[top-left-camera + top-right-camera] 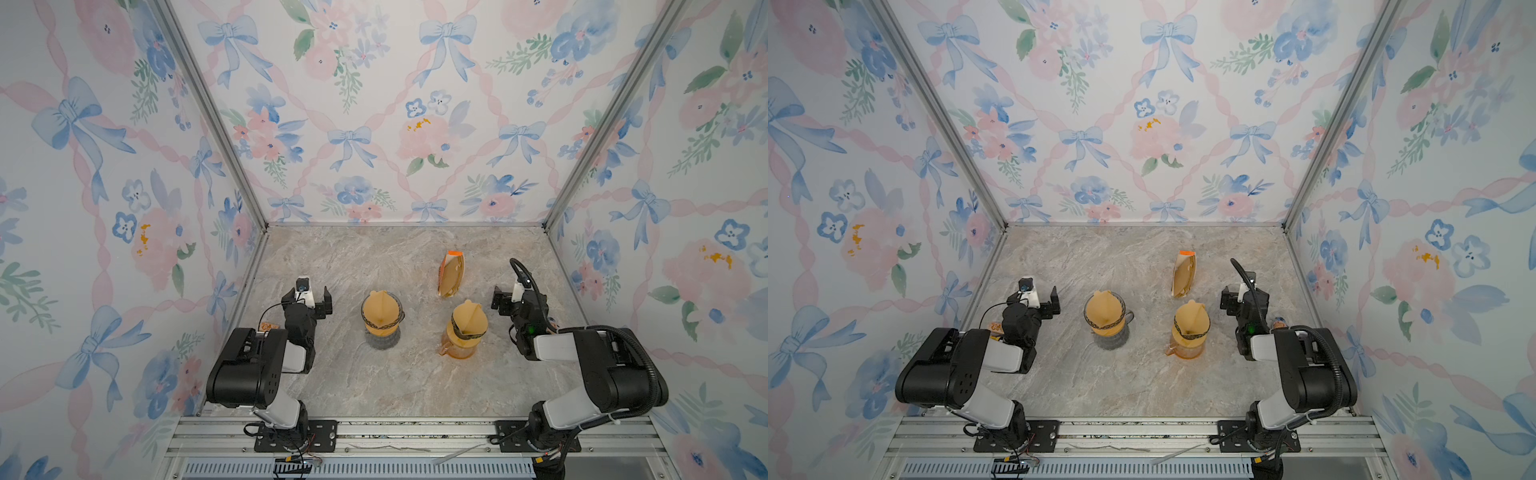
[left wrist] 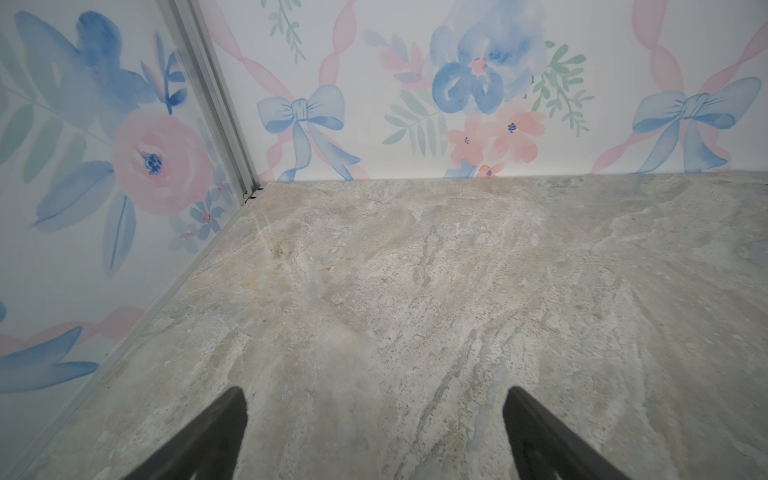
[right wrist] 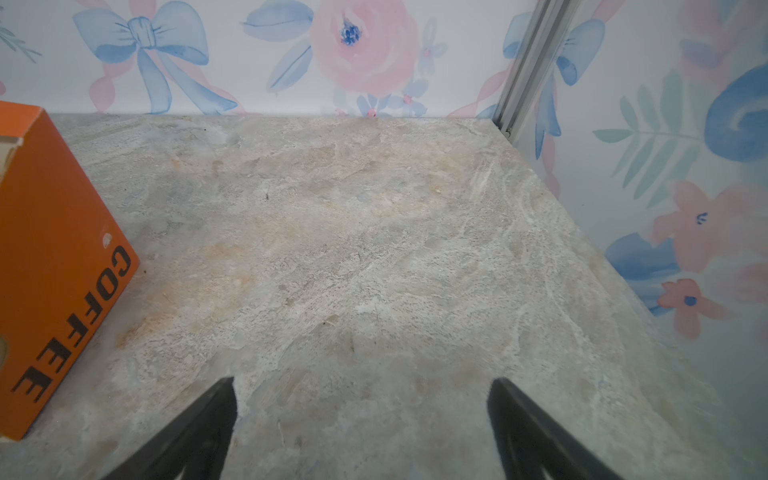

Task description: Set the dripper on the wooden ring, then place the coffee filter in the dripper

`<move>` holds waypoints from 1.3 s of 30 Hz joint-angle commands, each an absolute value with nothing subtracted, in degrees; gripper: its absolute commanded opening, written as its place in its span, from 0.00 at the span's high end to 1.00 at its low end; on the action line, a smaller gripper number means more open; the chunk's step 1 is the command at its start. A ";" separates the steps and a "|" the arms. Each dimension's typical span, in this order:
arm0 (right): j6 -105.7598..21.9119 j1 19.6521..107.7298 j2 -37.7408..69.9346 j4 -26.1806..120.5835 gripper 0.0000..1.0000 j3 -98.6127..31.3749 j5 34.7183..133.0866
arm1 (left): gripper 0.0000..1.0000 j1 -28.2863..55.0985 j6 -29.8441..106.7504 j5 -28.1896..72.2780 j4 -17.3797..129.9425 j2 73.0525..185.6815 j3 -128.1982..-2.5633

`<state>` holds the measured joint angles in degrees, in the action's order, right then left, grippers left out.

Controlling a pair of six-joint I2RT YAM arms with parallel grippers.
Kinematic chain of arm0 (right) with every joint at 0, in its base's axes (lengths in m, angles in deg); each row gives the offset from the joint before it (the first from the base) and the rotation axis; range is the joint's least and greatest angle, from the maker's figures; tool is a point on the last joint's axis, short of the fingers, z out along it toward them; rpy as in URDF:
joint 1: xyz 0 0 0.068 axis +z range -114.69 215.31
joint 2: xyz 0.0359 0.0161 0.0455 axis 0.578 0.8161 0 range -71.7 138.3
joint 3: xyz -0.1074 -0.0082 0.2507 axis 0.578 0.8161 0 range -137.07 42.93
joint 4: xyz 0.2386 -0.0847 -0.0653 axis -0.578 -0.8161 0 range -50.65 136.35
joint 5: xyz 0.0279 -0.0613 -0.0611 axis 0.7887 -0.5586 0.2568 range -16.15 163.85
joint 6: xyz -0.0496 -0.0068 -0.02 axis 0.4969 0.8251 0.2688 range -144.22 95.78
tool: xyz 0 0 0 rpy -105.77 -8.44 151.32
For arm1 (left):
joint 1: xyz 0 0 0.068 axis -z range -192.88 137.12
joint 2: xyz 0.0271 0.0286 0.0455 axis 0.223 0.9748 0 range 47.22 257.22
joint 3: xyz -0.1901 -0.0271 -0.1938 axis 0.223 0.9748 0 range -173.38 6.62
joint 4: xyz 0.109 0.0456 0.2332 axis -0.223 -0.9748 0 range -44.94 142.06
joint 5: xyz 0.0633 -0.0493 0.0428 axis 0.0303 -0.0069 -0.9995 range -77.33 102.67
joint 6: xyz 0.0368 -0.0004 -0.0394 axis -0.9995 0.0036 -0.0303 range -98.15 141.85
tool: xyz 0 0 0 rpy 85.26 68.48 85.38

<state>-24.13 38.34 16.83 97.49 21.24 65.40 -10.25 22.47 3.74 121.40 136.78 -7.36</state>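
In both top views two drippers stand on the marbled desk (image 1: pixel 415 374) just below the centre of the frame. The clear dripper (image 1: pixel 383 330), dark-banded at the rim, is left of centre. The orange-tinted dripper (image 1: pixel 459 347) is to its right and slightly lower, and the two are apart. A tan coffee filter (image 1: pixel 379 311) sits cone-down in the clear dripper's mouth, and a second coffee filter (image 1: pixel 468 322) sits likewise in the orange-tinted dripper. Above the orange-tinted dripper in the frame, nearer the back wall, an orange filter box (image 1: pixel 452 275) stands on end. The right wrist view shows its side (image 3: pixel 54 270) printed COFFEE. The left hand (image 1: pixel 307 300) hangs at the left of the frame beside the clear dripper without touching it. Its jaws are spread wide and grip nothing, with only bare desk between them in the left wrist view (image 2: pixel 376 399). The right hand (image 1: pixel 517 297) hangs at the right of the frame, near the orange-tinted dripper and the filter box, also spread wide and gripping nothing (image 3: pixel 361 386).
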 commanded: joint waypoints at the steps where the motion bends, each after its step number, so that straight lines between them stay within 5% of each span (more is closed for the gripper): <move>1: -23.91 36.28 16.89 98.87 0.04 20.79 75.12 | 0.02 -10.25 22.67 5.44 122.78 137.25 -6.74; 6: -25.48 34.05 17.15 100.55 0.04 21.51 78.63 | 0.02 -10.68 21.05 11.34 123.67 137.14 -6.12; 39: -23.97 36.05 16.88 97.99 0.04 20.39 75.78 | 0.02 -10.60 22.11 7.71 122.50 137.31 -6.91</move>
